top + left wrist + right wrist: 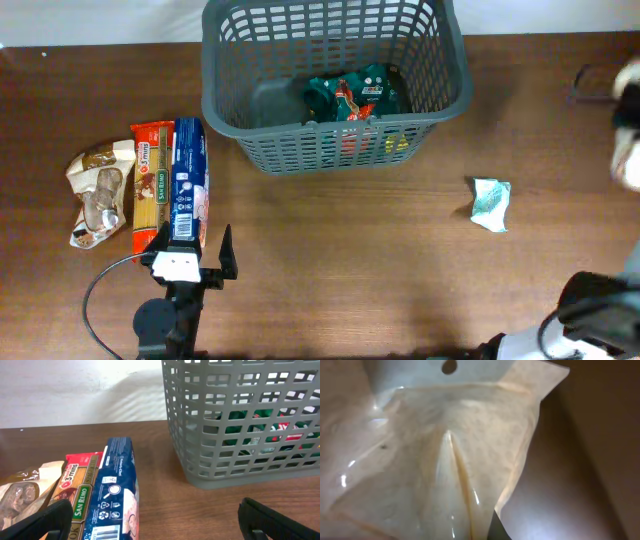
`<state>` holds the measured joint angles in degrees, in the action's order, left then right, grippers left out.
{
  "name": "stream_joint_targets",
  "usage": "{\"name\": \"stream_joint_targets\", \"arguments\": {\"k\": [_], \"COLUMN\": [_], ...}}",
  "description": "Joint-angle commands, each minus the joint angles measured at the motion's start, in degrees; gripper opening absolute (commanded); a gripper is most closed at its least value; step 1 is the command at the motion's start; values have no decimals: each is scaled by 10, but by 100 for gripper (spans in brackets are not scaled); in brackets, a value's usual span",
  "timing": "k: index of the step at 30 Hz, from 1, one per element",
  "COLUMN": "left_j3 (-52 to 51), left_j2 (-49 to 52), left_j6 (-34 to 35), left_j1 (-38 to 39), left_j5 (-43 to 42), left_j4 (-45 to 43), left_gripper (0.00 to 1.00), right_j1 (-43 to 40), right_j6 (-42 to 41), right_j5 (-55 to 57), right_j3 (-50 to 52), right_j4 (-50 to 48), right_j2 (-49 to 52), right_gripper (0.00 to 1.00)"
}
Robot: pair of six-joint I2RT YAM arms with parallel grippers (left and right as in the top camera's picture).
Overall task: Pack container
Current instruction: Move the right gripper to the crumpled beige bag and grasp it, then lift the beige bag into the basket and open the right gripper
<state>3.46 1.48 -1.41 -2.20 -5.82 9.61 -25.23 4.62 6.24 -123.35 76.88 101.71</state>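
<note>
The dark grey lattice container [440,60] stands at the back centre and holds green and red packets [355,95]; it also shows in the left wrist view [200,425]. My left gripper [190,247] is open and empty at the near end of a blue packet [188,180], whose end lies below its fingers [157,517]. A red pasta packet [150,180] and a beige bag [95,190] lie left of it. My right gripper [628,105] is blurred at the right edge, shut on a pale translucent bag [430,460] that fills its wrist view.
A small white and green packet [491,203] lies on the brown table right of centre. The blue packet [115,495], red packet [80,485] and beige bag [25,492] lie side by side in the left wrist view. A black cable [100,290] loops by the left arm.
</note>
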Motion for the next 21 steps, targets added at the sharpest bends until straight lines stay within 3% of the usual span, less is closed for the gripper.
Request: {"name": "stream_joint_targets", "arguments": {"k": [1,5,9,13,21], "left_j3": [-5,-5,-5,-5,-5], "left_j2": [-4,-4,-4,-4,-4], "left_j6": [6,6,6,6,6], "left_j1": [3,3,3,3,3], "left_j5": [-2,-2,-2,-2,-2], "left_j4": [-2,-2,-2,-2,-2], "left_gripper": [99,99,99,99,99], "right_j1": [70,183,308,404,488], "right_j6": [-19,2,60,171,308], "right_j5": [-104,-110,-110,-110,-112], "right_j3": [-164,-255,-256,-251,-251], "right_j4": [27,23,-17,-68,-135], "right_j2": [-21,-21,-8,43,210], "right_gripper": [3,4,4,4,4]}}
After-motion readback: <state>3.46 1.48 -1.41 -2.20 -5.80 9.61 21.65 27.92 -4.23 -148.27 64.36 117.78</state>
